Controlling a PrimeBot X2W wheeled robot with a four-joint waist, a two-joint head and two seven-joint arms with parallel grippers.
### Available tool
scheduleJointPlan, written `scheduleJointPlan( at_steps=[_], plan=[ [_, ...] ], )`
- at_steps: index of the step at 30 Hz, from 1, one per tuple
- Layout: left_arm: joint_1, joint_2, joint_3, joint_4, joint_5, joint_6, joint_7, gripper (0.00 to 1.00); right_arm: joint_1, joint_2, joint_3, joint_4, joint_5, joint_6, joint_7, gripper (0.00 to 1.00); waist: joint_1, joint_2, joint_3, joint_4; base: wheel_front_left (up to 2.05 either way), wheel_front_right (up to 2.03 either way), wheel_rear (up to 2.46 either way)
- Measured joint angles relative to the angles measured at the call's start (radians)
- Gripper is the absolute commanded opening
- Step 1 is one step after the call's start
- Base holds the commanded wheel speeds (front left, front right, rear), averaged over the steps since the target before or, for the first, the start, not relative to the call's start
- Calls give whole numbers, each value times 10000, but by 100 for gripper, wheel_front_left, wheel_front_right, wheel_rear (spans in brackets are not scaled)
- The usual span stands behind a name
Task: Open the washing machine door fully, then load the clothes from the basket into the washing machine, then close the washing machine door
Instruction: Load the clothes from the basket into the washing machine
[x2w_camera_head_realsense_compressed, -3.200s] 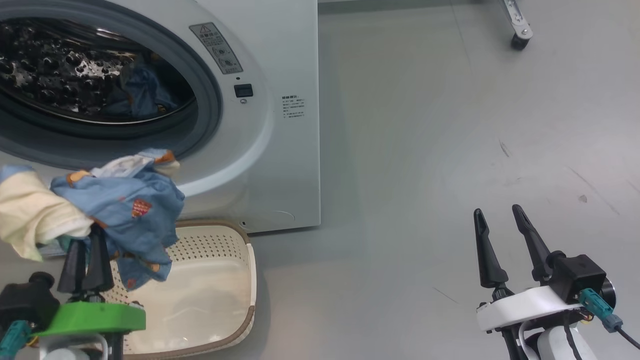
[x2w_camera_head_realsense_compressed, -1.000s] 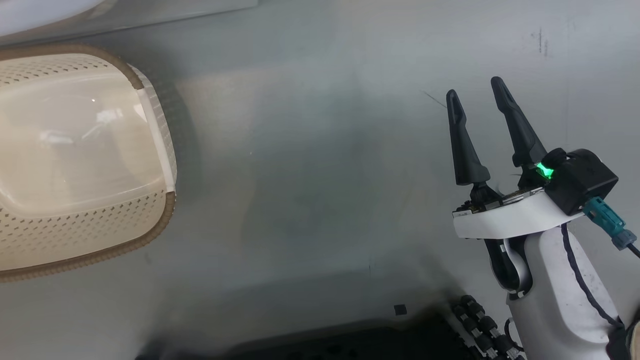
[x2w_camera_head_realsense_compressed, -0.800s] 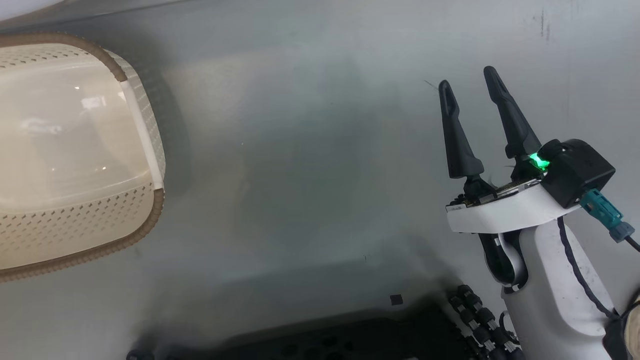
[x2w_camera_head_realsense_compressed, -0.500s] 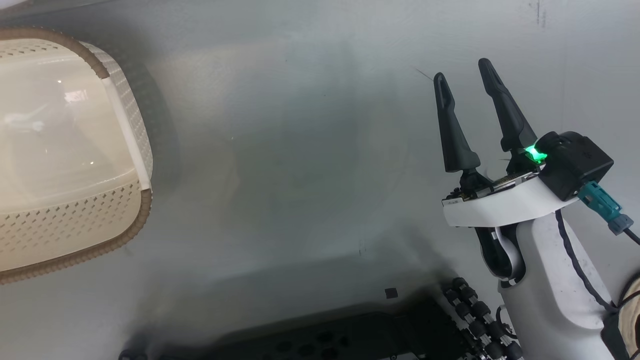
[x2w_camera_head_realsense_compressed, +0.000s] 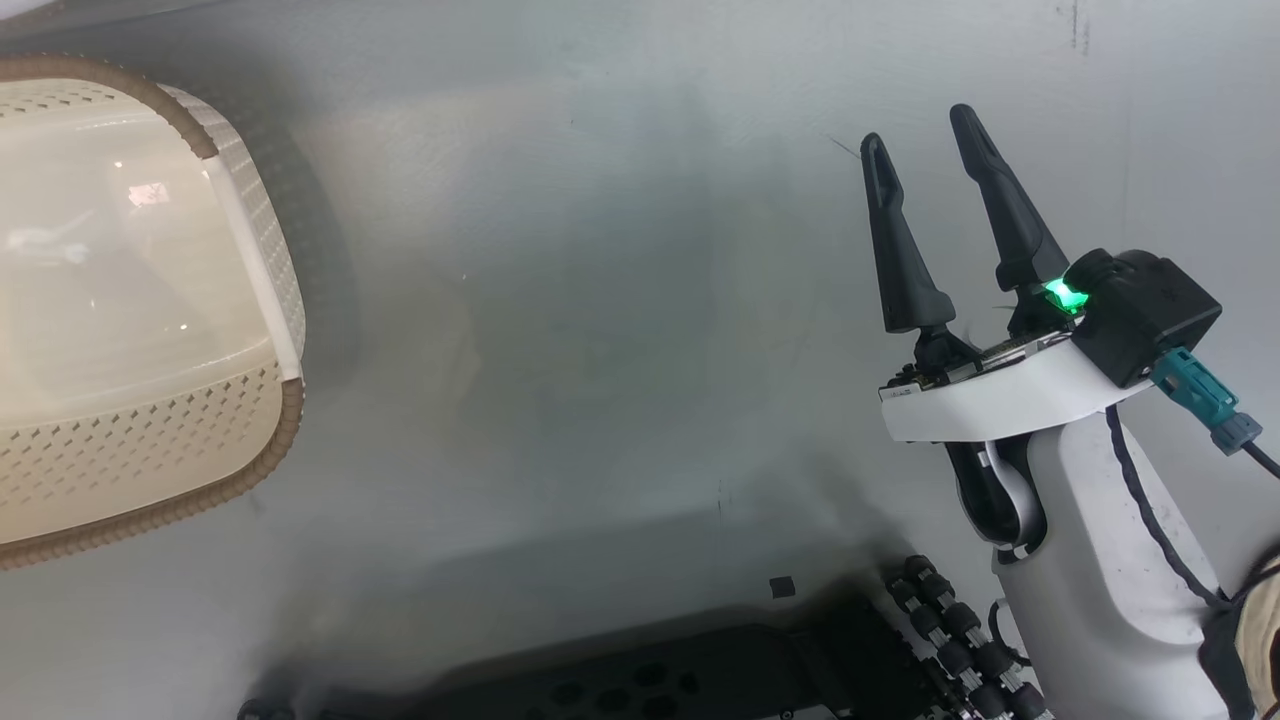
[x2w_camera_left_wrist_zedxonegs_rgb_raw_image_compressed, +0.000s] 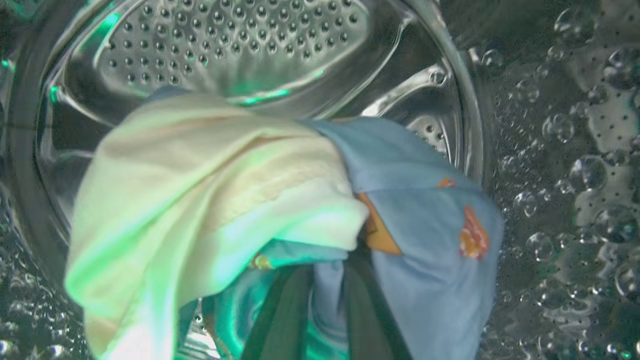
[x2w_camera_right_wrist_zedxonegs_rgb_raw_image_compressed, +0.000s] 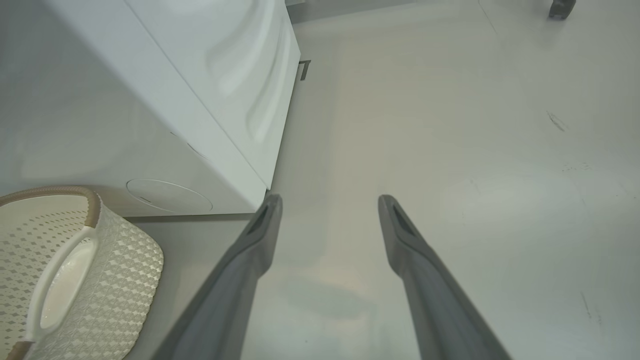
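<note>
Inside the washing machine's perforated steel drum (x2w_camera_left_wrist_zedxonegs_rgb_raw_image_compressed: 240, 45), my left gripper (x2w_camera_left_wrist_zedxonegs_rgb_raw_image_compressed: 325, 272) is shut on the clothes (x2w_camera_left_wrist_zedxonegs_rgb_raw_image_compressed: 225, 190), a cream and light blue bundle with orange prints that hangs over its fingers. The cream basket (x2w_camera_head_realsense_compressed: 150, 450) with its brown rim sits on the floor at the left of the head view, with nothing in it. My right gripper (x2w_camera_head_realsense_compressed: 917, 127) stands open over bare floor, far to the right of the basket. From the right wrist, the right gripper (x2w_camera_right_wrist_zedxonegs_rgb_raw_image_compressed: 330, 201) points past the washing machine's white lower corner (x2w_camera_right_wrist_zedxonegs_rgb_raw_image_compressed: 125, 100), and the basket (x2w_camera_right_wrist_zedxonegs_rgb_raw_image_compressed: 115, 280) lies at lower left. The door is out of view.
The robot's black base (x2w_camera_head_realsense_compressed: 700, 670) fills the bottom of the head view. Grey floor (x2w_camera_head_realsense_compressed: 600, 300) stretches between the basket and the right arm. A caster wheel (x2w_camera_right_wrist_zedxonegs_rgb_raw_image_compressed: 560, 7) of some stand sits far off at the upper right of the right wrist view.
The head camera has tilted down from the machine front to the floor. The left gripper, earlier holding the clothes above the basket, now holds them inside the drum. The right gripper stays open.
</note>
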Motion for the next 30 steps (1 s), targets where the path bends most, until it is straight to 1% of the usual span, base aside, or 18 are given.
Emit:
scheduleJointPlan(
  at_steps=[2, 6, 8, 9, 10, 11, 22, 30],
  plan=[
    [157, -25, 10, 422, -290, 0, 96, 0, -50, 2, 0, 6, 0, -73, 0, 100, 0, 0, -13, 11, 0, 0, 0],
    [425, -119, -186, 903, -616, 0, 374, 0, -53, -2, -6, 36, 0, -86, 0, 100, 0, 0, -48, 28, 0, 0, 0],
    [444, -211, -305, 1172, -963, 0, 658, 0, -59, -2, -4, 61, 0, -88, 0, 100, -1, 0, -70, 33, 0, 0, 0],
    [476, -217, -372, 1225, -984, 0, 709, 4, -61, -2, -2, 67, 2, -90, 0, 100, -1, 0, -80, 36, 0, 0, 0],
    [486, -265, -313, 1354, -1108, 0, 807, 45, -66, -4, 2, 77, 13, -98, 0, 100, -1, 0, -92, 40, 0, 0, 0],
    [486, -280, -326, 1432, -1248, 0, 880, 100, -71, -2, 6, 79, 15, -132, 0, 100, -1, 0, -105, 42, 0, 0, 0],
    [552, -238, -272, 2002, -1701, 0, 989, 100, -248, -8, 0, 82, 100, -171, 0, 100, -1, 0, -244, 45, 0, 0, 0],
    [1197, -347, -420, 2385, -1789, 0, 462, 100, -250, -13, -221, 148, 81, -176, 0, 100, -1, 0, -533, 109, 0, 0, 0]
  ],
)
